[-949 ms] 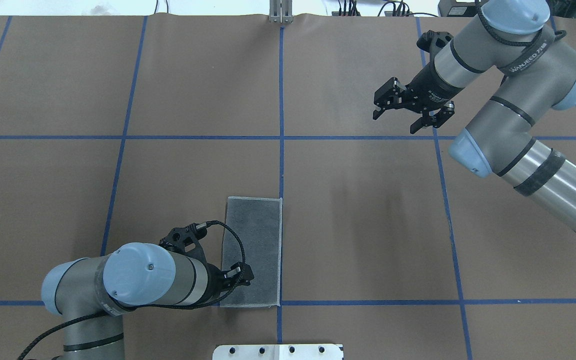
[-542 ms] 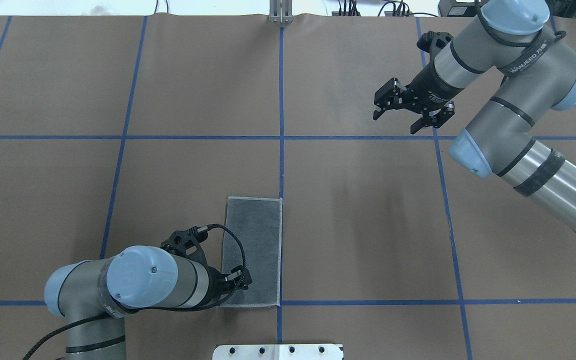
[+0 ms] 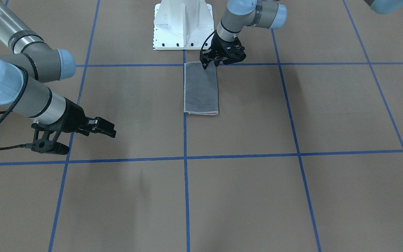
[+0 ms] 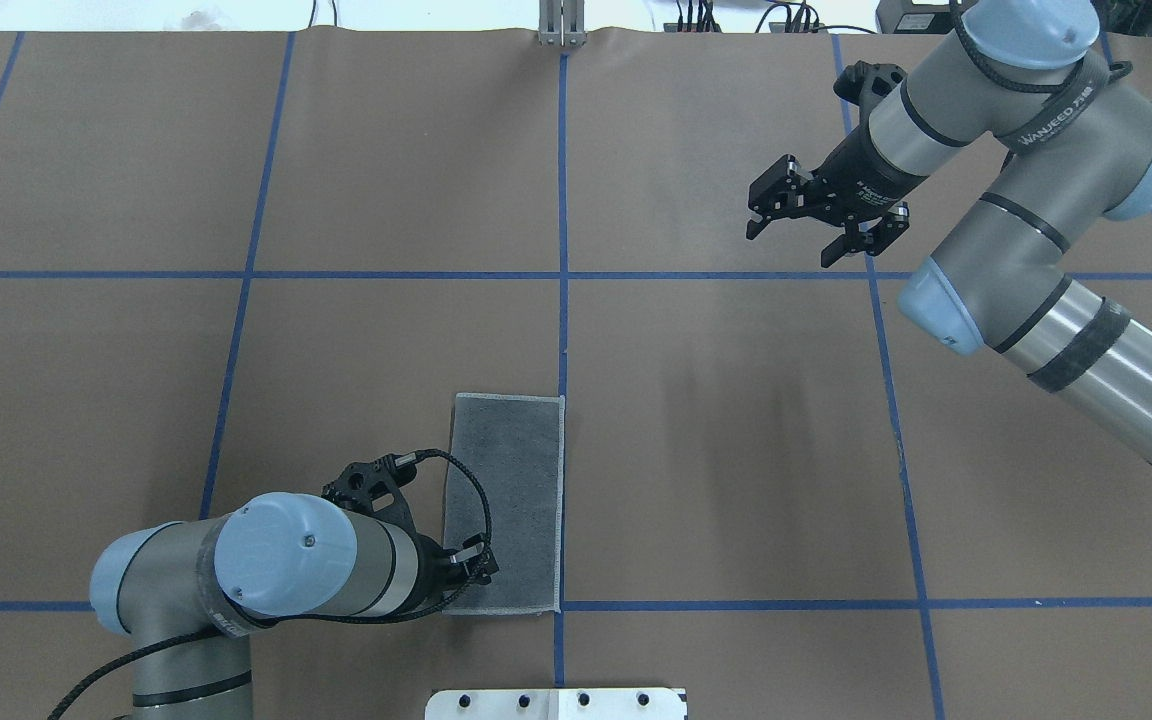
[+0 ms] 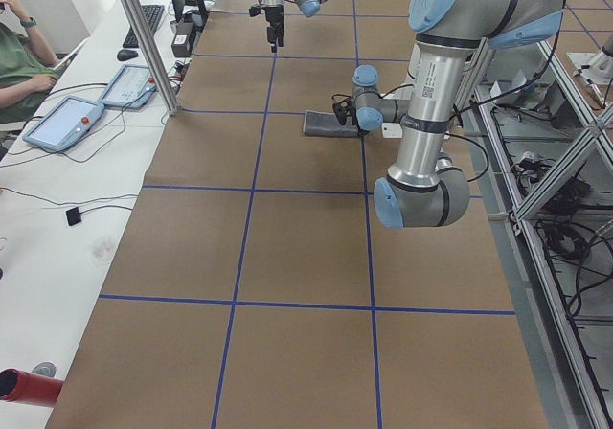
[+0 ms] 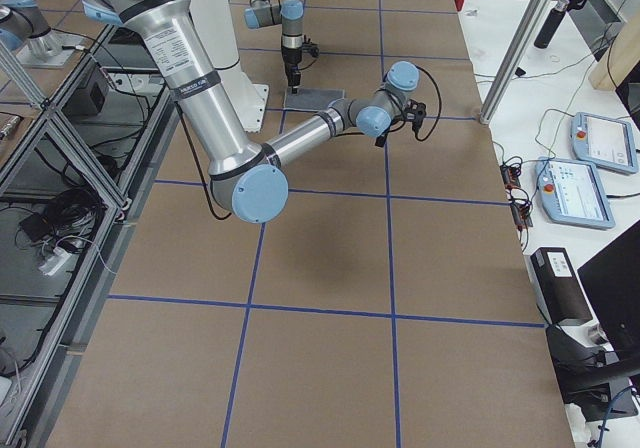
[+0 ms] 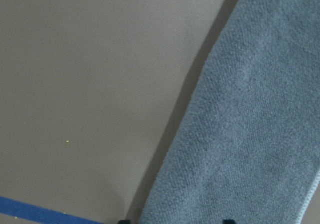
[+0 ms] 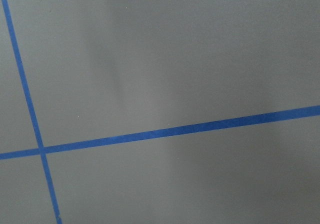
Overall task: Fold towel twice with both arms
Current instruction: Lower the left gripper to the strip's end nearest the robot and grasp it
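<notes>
The towel (image 4: 511, 480) lies flat on the brown counter (image 4: 736, 450), folded into a narrow strip with its dark grey face up. Seen from overhead, it sits at about 7 o'clock from the counter's middle. Its long right edge runs along the central blue tape line (image 4: 563, 250), and its near short edge lies just beside the cross line. From the front camera, a thin pink sliver (image 3: 206, 113) shows along the strip's far end.

The left gripper (image 4: 484, 562) hangs low over the towel's 7 o'clock corner, pointing down. In the left wrist view its 2 fingers stand well apart, with the towel's long edge running between them: 1 tip is over bare counter, the other over the cloth. They hold nothing.

The right gripper (image 4: 788, 248) hovers at about 2 o'clock, well apart from the towel and over bare counter near a tape crossing. Its fingers are spread wide and hold nothing.

The white pedestal base (image 3: 182, 24) stands at 6 o'clock, near the towel.
</notes>
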Tool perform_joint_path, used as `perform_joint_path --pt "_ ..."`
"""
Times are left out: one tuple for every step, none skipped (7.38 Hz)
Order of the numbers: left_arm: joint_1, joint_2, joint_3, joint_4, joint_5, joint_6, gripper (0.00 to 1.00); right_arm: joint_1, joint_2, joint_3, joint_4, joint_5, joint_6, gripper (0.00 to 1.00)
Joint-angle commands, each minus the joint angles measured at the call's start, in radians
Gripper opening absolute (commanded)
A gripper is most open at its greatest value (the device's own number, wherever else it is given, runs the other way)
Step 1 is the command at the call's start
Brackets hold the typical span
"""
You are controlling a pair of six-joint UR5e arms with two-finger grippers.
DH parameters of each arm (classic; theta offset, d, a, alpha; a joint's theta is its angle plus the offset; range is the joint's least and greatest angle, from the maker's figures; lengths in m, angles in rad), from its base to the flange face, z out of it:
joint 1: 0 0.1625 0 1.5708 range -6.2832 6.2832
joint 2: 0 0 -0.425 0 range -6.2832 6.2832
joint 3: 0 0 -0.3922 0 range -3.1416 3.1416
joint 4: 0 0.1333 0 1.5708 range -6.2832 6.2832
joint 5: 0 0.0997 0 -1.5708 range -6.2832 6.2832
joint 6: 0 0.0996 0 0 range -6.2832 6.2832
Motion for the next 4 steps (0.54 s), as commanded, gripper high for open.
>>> perform_joint_path --pt "0.0 0.001 -0.008 0.003 -0.001 -0.002 0.31 -0.001 0.0 0.0 0.0 0.0 0.0 1.0" --pt "0.0 0.001 -0.018 0.003 -0.001 -0.002 0.28 -0.001 -0.002 0.0 0.0 0.0 0.0 1.0" --pt "0.0 0.001 -0.025 0.004 -0.001 -0.004 0.22 0.0 -0.005 0.0 0.0 0.0 0.0 1.0" --pt "0.0 -0.001 -0.028 0.006 -0.001 -0.013 0.11 -0.001 -0.005 0.0 0.0 -0.002 0.0 1.0"
